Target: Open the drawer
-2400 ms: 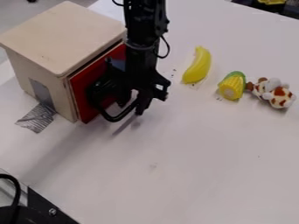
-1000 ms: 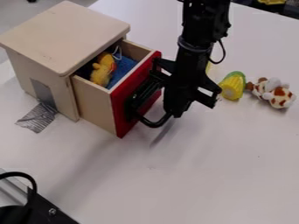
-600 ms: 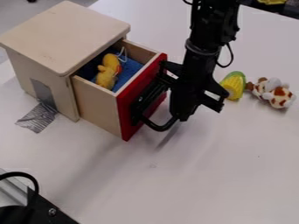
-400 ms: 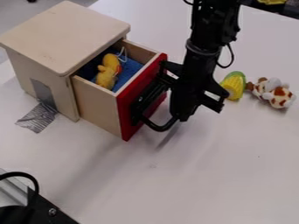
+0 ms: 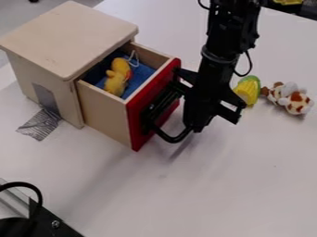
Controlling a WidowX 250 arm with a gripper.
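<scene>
Drawer (image 5: 102,111) out from the box (image 5: 71,39), yellow toy (image 5: 116,84) lying inside on blue lining; gripper (image 5: 193,124) at the handle (image 5: 172,139) on its red front, whether open or closed cannot tell.

toy corn (image 5: 248,90) | spotted plush (image 5: 289,98), perhaps giraffe, beside corn | yellow toy (image 5: 116,79) | silvery tape (image 5: 39,125)

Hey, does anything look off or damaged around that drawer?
Only the wrinkled silver tape running from the wooden cabinet onto the table looks makeshift; I see no spill or breakage.
</scene>
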